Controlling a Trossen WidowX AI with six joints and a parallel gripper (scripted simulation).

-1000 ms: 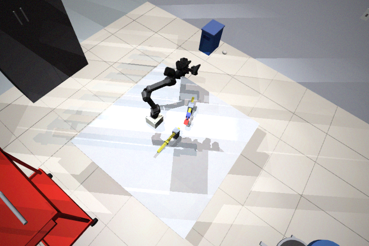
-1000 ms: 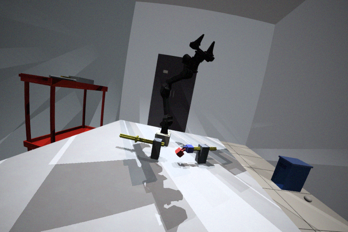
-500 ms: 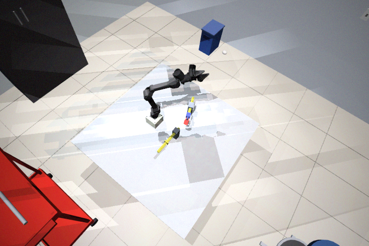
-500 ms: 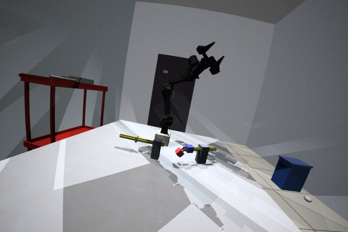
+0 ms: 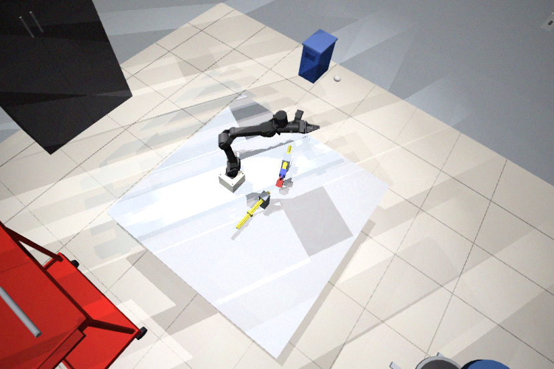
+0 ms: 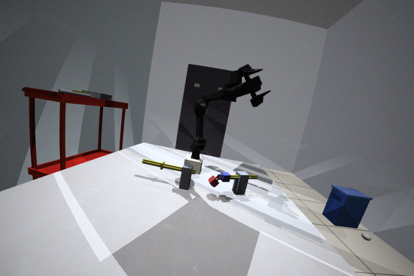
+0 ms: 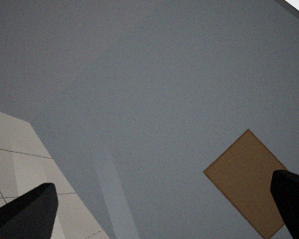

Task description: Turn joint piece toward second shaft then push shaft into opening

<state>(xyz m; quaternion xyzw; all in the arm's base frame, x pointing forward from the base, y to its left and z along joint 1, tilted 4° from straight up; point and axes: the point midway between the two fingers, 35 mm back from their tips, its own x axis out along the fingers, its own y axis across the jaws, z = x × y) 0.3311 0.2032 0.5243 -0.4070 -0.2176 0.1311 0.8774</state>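
The red square joint piece (image 5: pixel 279 182) (image 6: pixel 213 181) hangs tilted on its hinges at the blue part (image 5: pixel 282 172) (image 6: pixel 225 176) on the end of the first yellow shaft (image 5: pixel 289 149) (image 6: pixel 253 176). That shaft is held by a grey block (image 6: pixel 242 186). The second yellow shaft (image 5: pixel 242 221) (image 6: pixel 152 163) passes through the other grey block (image 5: pixel 264 201) (image 6: pixel 185 179), its short end apart from the red piece. Which way the opening points is too small to tell. My gripper (image 5: pixel 317 127) (image 6: pixel 266 80) (image 7: pixel 166 188) is open and empty, high above the table, beyond the first shaft, touching nothing.
The arm's pale base (image 5: pixel 232 182) (image 6: pixel 197 164) stands on the white table (image 5: pixel 260 317) (image 6: pixel 35 227) close to both blocks. A collar (image 5: pixel 249 213) (image 6: pixel 162 165) sits on the second shaft. A blue bin (image 5: pixel 316 58) (image 6: pixel 345 208) and a red cart (image 5: pixel 38 299) (image 6: pixel 62 130) stand beyond the table.
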